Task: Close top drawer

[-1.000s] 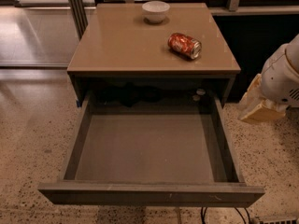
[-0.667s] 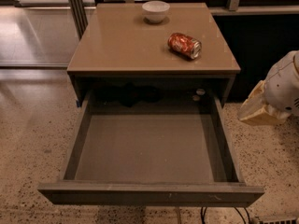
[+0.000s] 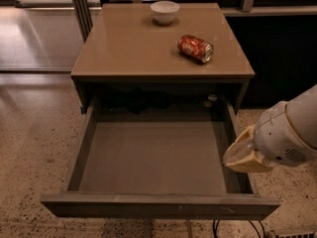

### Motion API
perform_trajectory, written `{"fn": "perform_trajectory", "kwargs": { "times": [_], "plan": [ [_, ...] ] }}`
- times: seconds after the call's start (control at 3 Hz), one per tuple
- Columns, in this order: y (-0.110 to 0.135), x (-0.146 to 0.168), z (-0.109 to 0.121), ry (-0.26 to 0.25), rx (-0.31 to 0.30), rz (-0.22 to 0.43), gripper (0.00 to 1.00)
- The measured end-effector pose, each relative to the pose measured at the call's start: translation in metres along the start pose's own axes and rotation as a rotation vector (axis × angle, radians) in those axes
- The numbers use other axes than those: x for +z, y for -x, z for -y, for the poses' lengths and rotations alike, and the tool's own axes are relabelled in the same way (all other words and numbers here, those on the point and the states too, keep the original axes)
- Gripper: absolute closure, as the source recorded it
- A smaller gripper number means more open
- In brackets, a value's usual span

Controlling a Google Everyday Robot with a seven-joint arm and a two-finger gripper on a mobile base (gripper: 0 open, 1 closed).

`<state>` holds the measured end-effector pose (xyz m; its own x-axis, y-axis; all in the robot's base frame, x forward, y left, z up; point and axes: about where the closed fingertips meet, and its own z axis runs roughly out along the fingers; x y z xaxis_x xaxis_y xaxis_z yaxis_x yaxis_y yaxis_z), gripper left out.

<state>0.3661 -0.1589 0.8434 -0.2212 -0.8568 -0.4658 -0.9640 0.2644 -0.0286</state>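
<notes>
The top drawer (image 3: 158, 206) of the tan-topped cabinet (image 3: 129, 48) is pulled far out toward me, its grey inside bare. Its flat dark front runs along the bottom of the view. My gripper (image 3: 245, 155), cream-coloured at the end of the white arm (image 3: 292, 130), hangs over the drawer's right side wall, near the front right corner. It is behind the drawer front, not touching it as far as I can see.
A red soda can (image 3: 195, 48) lies on its side on the cabinet top, and a white bowl (image 3: 165, 11) stands at the back. Speckled floor lies to the left and right. Dark cables (image 3: 237, 228) run on the floor under the drawer front.
My arm and gripper have moved down and to the left, from beside the cabinet's right side to over the drawer's right wall. The drawer has not moved.
</notes>
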Motion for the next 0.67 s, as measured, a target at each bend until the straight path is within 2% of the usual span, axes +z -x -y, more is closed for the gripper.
{"fn": "perform_trajectory", "kwargs": {
  "times": [0.33,0.67],
  "plan": [
    [0.004,0.029,-0.034,0.109,-0.017,0.039,1.00],
    [0.010,0.047,-0.058,0.172,-0.045,0.063,1.00]
  ]
}}
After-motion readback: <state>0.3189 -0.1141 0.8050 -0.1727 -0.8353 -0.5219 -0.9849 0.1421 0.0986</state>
